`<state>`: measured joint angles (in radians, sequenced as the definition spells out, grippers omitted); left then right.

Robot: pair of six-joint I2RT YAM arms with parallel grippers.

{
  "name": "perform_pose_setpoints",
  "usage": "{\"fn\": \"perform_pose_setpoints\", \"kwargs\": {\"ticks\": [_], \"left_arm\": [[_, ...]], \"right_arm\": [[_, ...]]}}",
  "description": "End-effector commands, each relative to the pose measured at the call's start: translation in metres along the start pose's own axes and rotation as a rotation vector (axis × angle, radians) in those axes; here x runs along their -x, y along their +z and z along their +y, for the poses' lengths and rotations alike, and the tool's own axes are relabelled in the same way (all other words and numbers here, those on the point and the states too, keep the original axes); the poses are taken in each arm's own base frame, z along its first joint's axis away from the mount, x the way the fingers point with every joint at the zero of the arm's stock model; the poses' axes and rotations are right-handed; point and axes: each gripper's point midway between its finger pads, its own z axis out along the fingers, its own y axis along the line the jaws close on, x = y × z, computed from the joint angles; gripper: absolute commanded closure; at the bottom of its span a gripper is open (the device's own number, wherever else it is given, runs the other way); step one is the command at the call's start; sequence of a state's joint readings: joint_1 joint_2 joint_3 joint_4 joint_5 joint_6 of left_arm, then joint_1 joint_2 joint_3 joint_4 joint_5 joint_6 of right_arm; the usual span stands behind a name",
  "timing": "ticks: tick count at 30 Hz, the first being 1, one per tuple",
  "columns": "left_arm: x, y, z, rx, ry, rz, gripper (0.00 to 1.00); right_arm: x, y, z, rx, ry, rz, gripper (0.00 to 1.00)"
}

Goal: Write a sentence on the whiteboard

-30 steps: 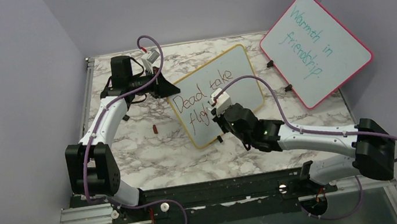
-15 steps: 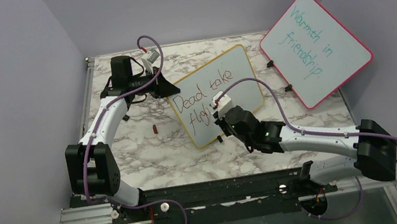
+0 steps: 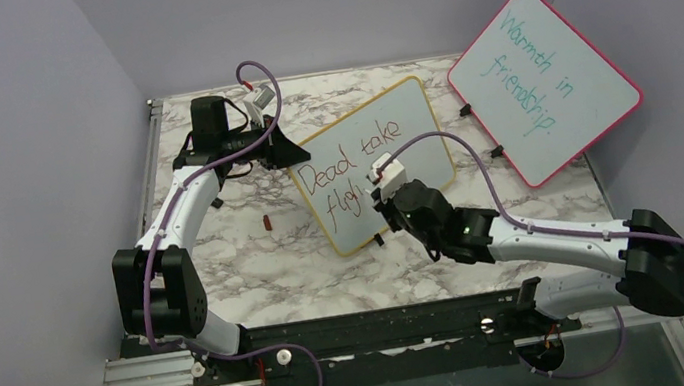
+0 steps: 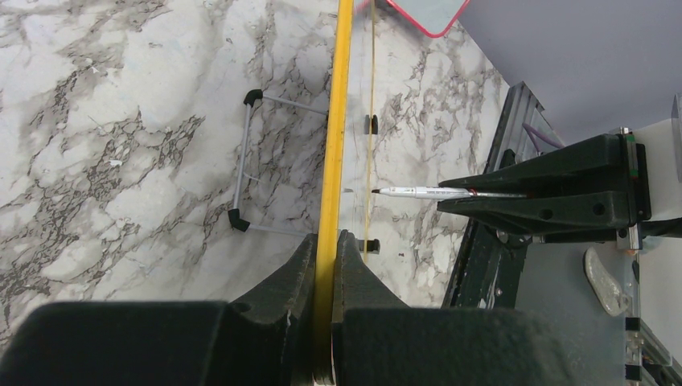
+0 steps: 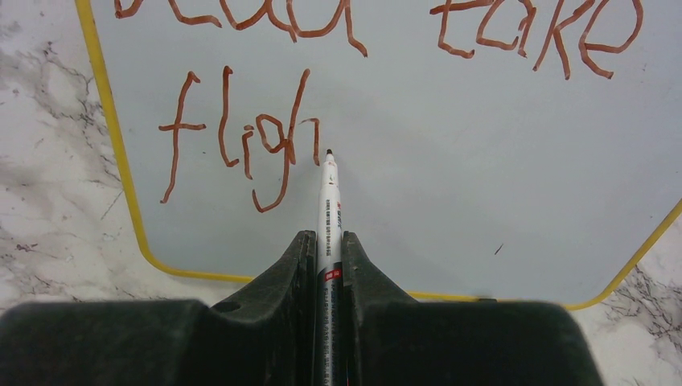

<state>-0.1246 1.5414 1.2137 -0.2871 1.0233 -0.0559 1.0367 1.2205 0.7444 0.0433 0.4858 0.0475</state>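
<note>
whiteboard: The whiteboard (image 3: 372,163) stands propped and tilted near the middle of the marble surface (image 3: 257,265), toward the far edge, its yellow frame turned so the writing face looks at the right arm.

sentence: The sentence (image 5: 241,137) reads "Dead take" on the upper line and "fligh" on the lower; judging from this, the last word is unfinished and a closing letter is still owed.

marker: The marker (image 5: 330,201) points straight at the board face, tip just right of the last stroke, at or very near the board; contact cannot be told for sure.

right gripper: The right gripper (image 5: 328,249) has its jaws clamped tight on the marker barrel, low on the shaft so the tip projects well clear and the letters stay visible.

left gripper: The left gripper (image 4: 326,249) has its jaws pinched on the board's yellow frame at its left side, likely to brace the board against the push of the pen.

stand: A thin wire stand (image 4: 245,165) with black feet props the board from behind.

open room: Blank board lies to the right of "fligh" up to the yellow frame, ample for the remaining letter in my judgement; the bottom rim is close beneath the line.

second board: A pink-framed board (image 3: 545,84) with teal writing leans at the far right corner, well apart from the pen's path.

small red piece: It lies on the surface (image 3: 268,222) left of the board, out of the way.
</note>
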Motion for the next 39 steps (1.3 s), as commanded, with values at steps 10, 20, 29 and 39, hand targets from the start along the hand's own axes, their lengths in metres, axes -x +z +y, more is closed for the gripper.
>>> {"fn": "perform_pose_setpoints", "kwargs": {"ticks": [10, 20, 29, 39], "left_arm": [[-0.027, -0.004, 0.061, 0.246, -0.018, 0.061, 1.0], [-0.027, -0.004, 0.061, 0.247, -0.018, 0.062, 1.0], [-0.027, -0.003, 0.062, 0.246, -0.018, 0.063, 1.0], [-0.026, -0.004, 0.061, 0.246, -0.017, 0.061, 1.0]], "right_arm": [[0.013, 0.013, 0.0, -0.016, -0.004, -0.046, 1.0], [0.005, 0.013, -0.011, -0.061, -0.015, -0.025, 1.0], [0.0, 0.009, -0.027, -0.115, -0.012, -0.011, 1.0], [0.008, 0.005, -0.021, -0.057, 0.001, -0.033, 1.0]]}}
